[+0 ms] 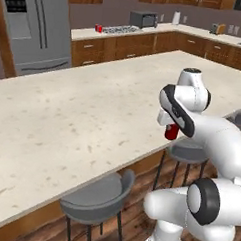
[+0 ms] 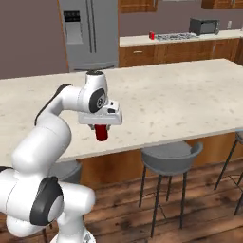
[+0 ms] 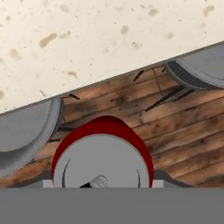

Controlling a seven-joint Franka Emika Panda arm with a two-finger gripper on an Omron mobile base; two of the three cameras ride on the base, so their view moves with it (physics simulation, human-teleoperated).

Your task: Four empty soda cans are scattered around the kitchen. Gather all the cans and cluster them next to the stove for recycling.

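You have the gripper (image 2: 100, 127) closed around a red soda can (image 2: 100, 132), which hangs upright beneath the hand. In the right base view the can sits just at the near edge of the island counter (image 2: 180, 102), above the gap between two grey bar stools (image 2: 168, 156). In the left base view the same held can (image 1: 171, 131) shows as a red patch under the dark wrist, partly hidden by the arm, with a stool seat (image 1: 187, 152) just below it.

In the hand view you look down onto the silvery top of the can (image 3: 103, 162), its pull tab visible, red wall curving around it. The fingertips are hidden beside it, so you judge the grip from the base views. Beyond the can lies the wooden floor (image 3: 175, 135), a grey stool seat at each side, and the pale speckled counter edge crossing diagonally above.

On the far back counter you see the stove (image 1: 120, 29), with two more red cans (image 1: 99, 28) standing just beside its left end. The right base view shows the same things: stove (image 2: 174, 36) and cans (image 2: 152, 35). A dark microwave (image 1: 143, 19) stands to the stove's right, and a grey refrigerator (image 1: 32, 28) at the left. The held can is well apart from the stove, with the whole island between them.
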